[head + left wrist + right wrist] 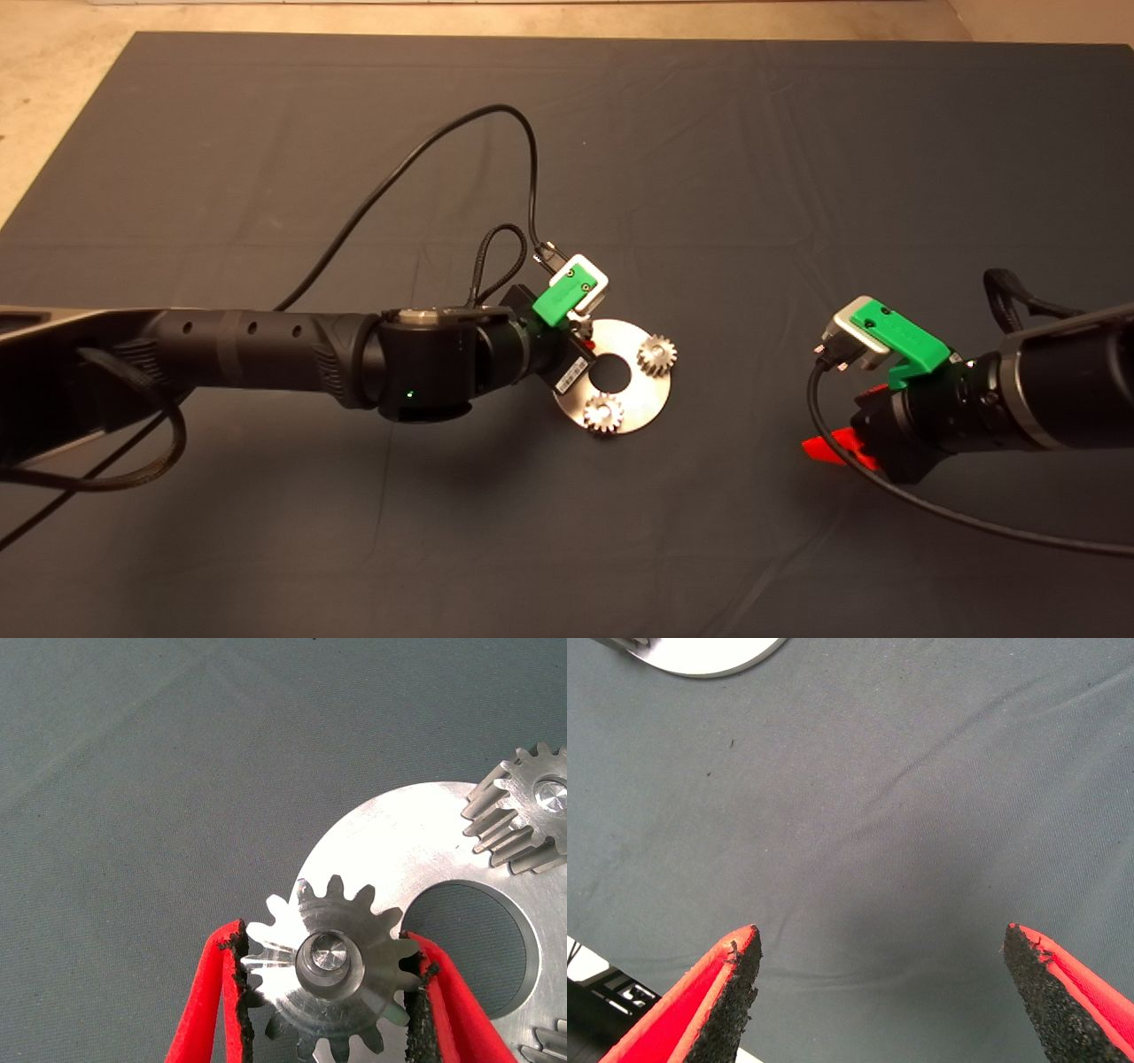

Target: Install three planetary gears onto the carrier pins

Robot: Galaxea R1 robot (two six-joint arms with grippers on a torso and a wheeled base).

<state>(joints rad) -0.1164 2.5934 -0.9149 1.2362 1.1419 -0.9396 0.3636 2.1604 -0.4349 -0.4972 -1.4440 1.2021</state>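
Observation:
The shiny round disc (644, 395) lies mid-mat with two planetary gears (656, 354) (603, 413) seated on carrier pins. My left gripper (580, 341) is over the disc's left edge, its fingers hidden under the wrist in the head view. In the left wrist view, the left gripper (326, 936) is shut on the third planetary gear (332, 988), whose centre hole sits over a carrier pin (328, 953) on the disc (399, 850). Another seated gear (523, 815) shows beyond. My right gripper (833, 418) is open and empty over bare mat to the right (881, 939).
The left arm's black cable (416, 151) loops over the mat behind the disc. The right arm's cable (886, 487) trails across the mat at the right. The disc's edge (709, 656) shows in the right wrist view. The mat's far left corner (133, 40) meets the pale floor.

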